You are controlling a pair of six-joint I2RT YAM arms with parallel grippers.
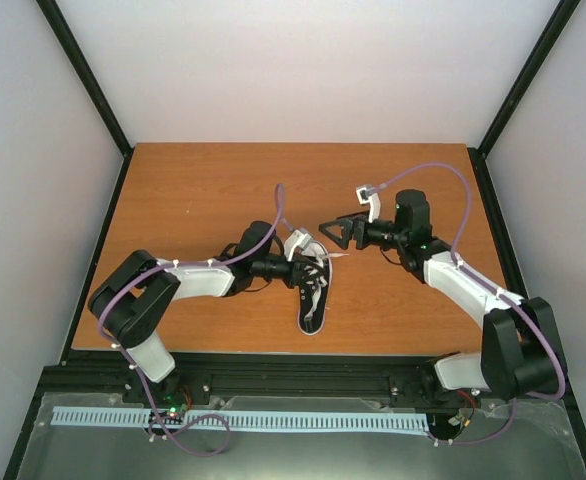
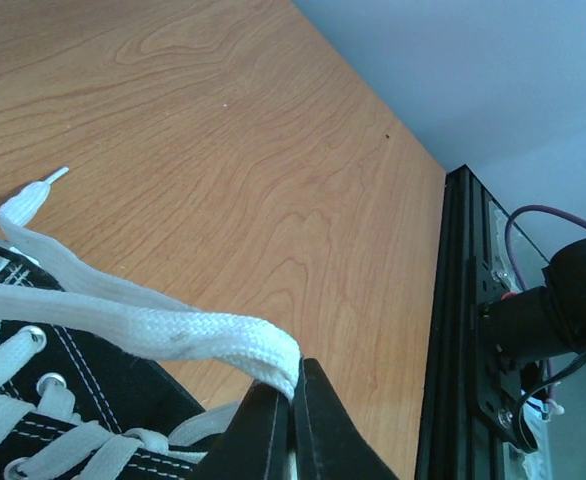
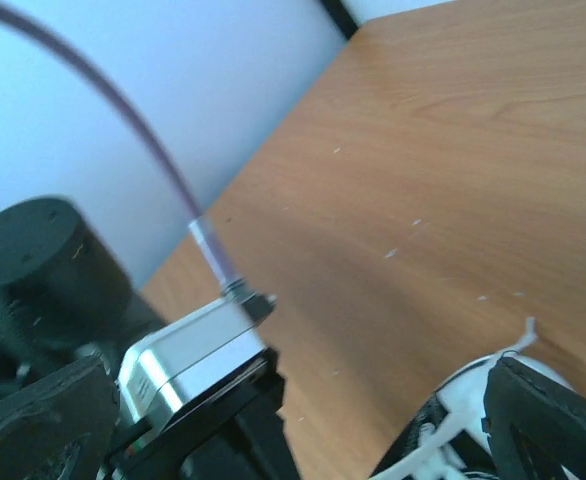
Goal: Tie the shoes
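Top external shows the black sneaker [image 1: 313, 300] at 6 o'clock on the table [image 1: 193, 190], the left gripper [image 1: 311, 266] over its laces and the right gripper [image 1: 332, 232] at its 1 o'clock, fingers apart; left wrist shows that gripper's fingers [image 2: 323, 420] clamped on a white lace [image 2: 173, 330]; right wrist shows its fingers [image 3: 553, 425] spread wide.

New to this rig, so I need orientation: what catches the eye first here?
A black sneaker lies on the table near its front edge. The left gripper pinches a white lace drawn out from it, while the right gripper hangs open close by, on the far side.
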